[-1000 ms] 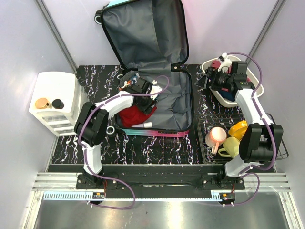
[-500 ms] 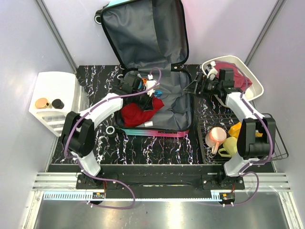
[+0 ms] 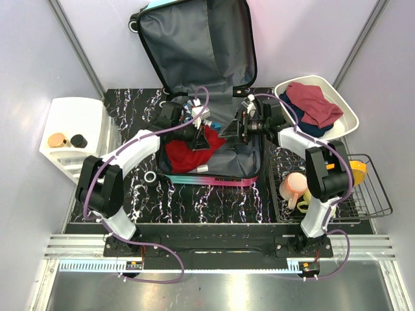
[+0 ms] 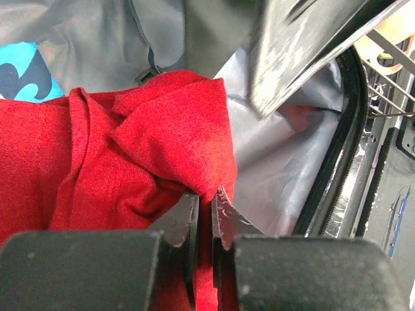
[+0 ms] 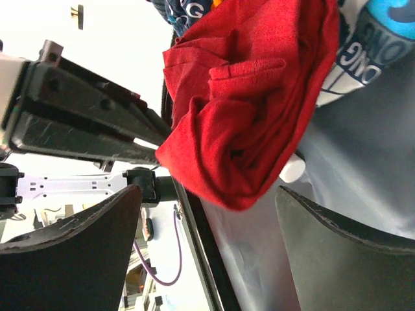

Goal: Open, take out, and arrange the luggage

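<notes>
**Between the two grippers: a red garment, pinched from one side only**

Directly ahead of the left gripper (image 4: 202,201), the red garment (image 4: 97,149) lies bunched in the bottom half of the luggage (image 3: 214,180). The suitcase is open, with its lid propped upright against the back wall. The left jaws are pressed together on a fold at the bundle's edge, and the rest of the cloth trails back beneath that wrist.

The right gripper (image 3: 232,126) faces the same bundle from the opposite side. Its jaws are spread wide and hold nothing, and the red cloth sits just beyond its fingertips. The garment's long axis seems to run roughly along the line between the two grippers.

The left arm is the one in contact. It reaches forward and inward, elbow bent, with the wrist tipped down into the case. The right arm folds across toward its own left, and its gripper points at its partner.
</notes>
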{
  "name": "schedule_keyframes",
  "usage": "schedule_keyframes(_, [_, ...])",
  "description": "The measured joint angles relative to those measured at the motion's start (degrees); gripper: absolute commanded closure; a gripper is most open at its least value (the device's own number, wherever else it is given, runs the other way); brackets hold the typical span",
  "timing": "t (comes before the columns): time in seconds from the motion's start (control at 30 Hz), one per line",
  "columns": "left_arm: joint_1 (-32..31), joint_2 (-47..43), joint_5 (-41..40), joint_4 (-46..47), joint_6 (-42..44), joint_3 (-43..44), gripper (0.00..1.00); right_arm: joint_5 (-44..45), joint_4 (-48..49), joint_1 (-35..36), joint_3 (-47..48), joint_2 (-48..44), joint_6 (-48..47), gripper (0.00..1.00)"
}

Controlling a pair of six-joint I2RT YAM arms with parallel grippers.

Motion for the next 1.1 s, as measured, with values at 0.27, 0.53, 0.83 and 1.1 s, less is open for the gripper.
schedule_keyframes(0.27, [0.02, -3.13, 1.03, 1.53, 0.0, -1.6, 1.0, -1.68, 5.81, 5.16, 4.39, 7.56, 5.57, 0.12])
schedule_keyframes(0.53, [0.0, -4.02, 0.96, 1.68, 0.17, -2.67, 0.93, -4.59, 15.08, 6.21, 6.4, 10.1, 14.91, 1.0])
schedule_keyframes(0.83, [0.94, -6.99, 3.39, -2.12, -0.22, -1.9, 0.19, -5.92, 14.51, 5.46, 7.41, 8.7, 16.15, 1.0])
schedule_keyframes(1.1, [10.95, -13.07, 4.79, -6.32, -0.44, 1.6, 0.07, -5.22, 12.72, -1.42, 8.31, -1.88, 19.1, 1.0])
